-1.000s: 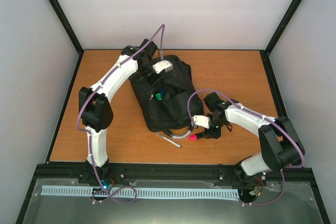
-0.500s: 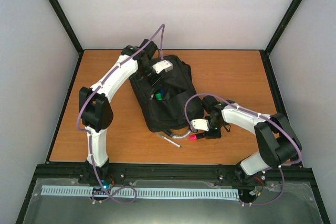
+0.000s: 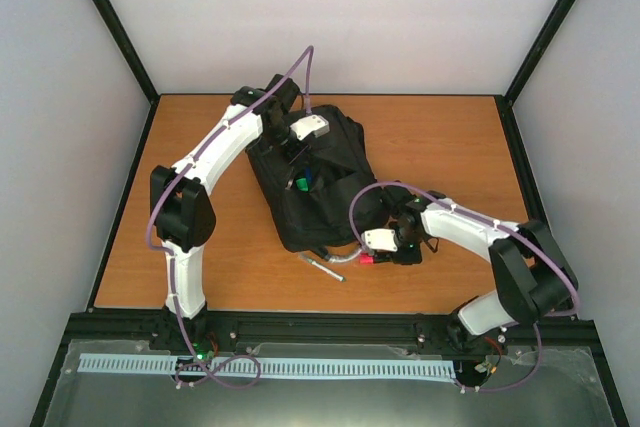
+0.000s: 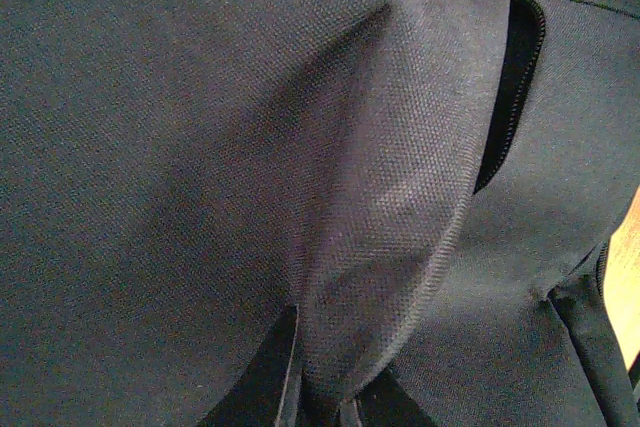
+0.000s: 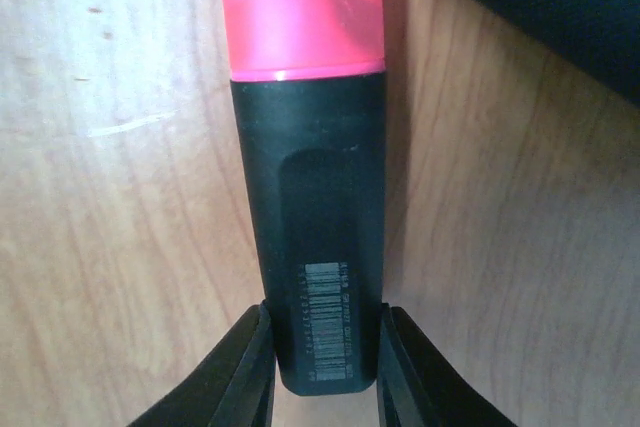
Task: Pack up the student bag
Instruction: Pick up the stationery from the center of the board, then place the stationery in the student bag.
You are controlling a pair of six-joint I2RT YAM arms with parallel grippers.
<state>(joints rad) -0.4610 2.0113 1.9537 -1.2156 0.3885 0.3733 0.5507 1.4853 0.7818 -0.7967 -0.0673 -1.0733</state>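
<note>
Pale grey walls (image 3: pixel 350 17) closed the cell on three sides, and the wooden tabletop (image 3: pixel 180 147) was orange-brown with a fine grain. On its middle lay the student bag (image 3: pixel 325 217). Its long axis ran from the far side toward the near edge, a little slanted, and the end with the grey-silver loop handle (image 3: pixel 345 258) pointed at the arm bases. The bag was soft black woven fabric, roughly rectangular. A pocket on top gaped open, and a small green object (image 3: pixel 300 184) showed inside it, with something blue beside it that was too small for me to name.

The left gripper (image 3: pixel 297 165) pinched a fold of the bag's cloth at the far edge of this opening. In the left wrist view the coarse, folded cloth filled almost the whole frame, cut by one open zipper slit (image 4: pixel 510 97). Only dark shapes showed at the bottom edge, the jaws closed on the fold.

The right gripper (image 3: pixel 376 256) was low over the tabletop, just beside the bag's near right corner. Its jaws were clamped on the black end of a highlighter (image 5: pixel 310 207) of smooth plastic, with a pink cap and a small barcode label. A thin silver pen (image 3: pixel 325 265) lay on the wood near the handle.
</note>
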